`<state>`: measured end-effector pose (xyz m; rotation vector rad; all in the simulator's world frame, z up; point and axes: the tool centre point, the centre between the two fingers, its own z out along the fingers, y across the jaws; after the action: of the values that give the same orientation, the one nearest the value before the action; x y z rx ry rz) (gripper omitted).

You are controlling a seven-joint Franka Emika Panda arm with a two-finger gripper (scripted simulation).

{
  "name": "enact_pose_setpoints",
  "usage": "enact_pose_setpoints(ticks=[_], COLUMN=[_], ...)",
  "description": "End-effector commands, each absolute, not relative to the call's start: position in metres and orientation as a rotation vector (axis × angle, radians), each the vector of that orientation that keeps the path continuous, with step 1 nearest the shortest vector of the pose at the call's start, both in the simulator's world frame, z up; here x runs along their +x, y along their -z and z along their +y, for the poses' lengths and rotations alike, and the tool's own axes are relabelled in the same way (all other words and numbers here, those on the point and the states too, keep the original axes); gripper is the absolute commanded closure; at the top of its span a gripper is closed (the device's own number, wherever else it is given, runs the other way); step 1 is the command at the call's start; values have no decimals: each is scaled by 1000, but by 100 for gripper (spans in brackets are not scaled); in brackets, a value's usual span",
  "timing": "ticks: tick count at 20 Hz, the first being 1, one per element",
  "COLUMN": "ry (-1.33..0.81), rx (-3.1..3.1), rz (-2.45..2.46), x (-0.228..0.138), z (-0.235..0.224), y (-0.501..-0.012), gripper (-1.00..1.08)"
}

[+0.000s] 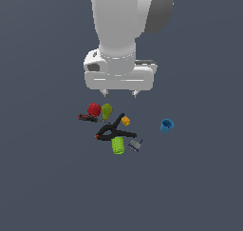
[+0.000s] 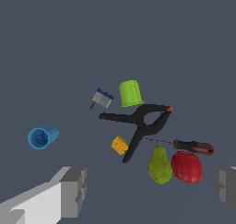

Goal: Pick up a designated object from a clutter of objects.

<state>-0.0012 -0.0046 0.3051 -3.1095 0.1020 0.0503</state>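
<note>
Red comes first at the exterior view's left: a red ball (image 1: 94,109) with a red-and-black screwdriver (image 1: 88,118) touching it below, then the yellow-green pear (image 1: 107,111) just beside the ball. Next lies the black spring clamp (image 1: 114,129), then the green cylinder (image 1: 117,145). The tiny orange-yellow block (image 1: 125,121) sits touching or nearly touching the clamp's upper handle, on the side toward the blue cup (image 1: 166,126). A small grey-blue piece (image 1: 135,145) lies beside the cylinder, and the cup stands well apart at the exterior view's right.

The gripper (image 1: 120,92) hangs above the pile with its 2 fingers spread wide and nothing between them. In the wrist view the block (image 2: 119,145) lies ahead of the fingertips (image 2: 73,191), roughly between them. It looks near-cubic, so no clear long axis. I judge the cup side open, the clamp side tight
</note>
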Motion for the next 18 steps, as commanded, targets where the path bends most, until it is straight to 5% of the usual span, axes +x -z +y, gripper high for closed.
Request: enact_pose_setpoints(ticks=[1, 18], ry=[-50, -39], rx=[-3109, -3115], rz=[102, -35], x=[-1, -2], z=[-5, 17], y=[-305, -304], gripper=[-92, -92])
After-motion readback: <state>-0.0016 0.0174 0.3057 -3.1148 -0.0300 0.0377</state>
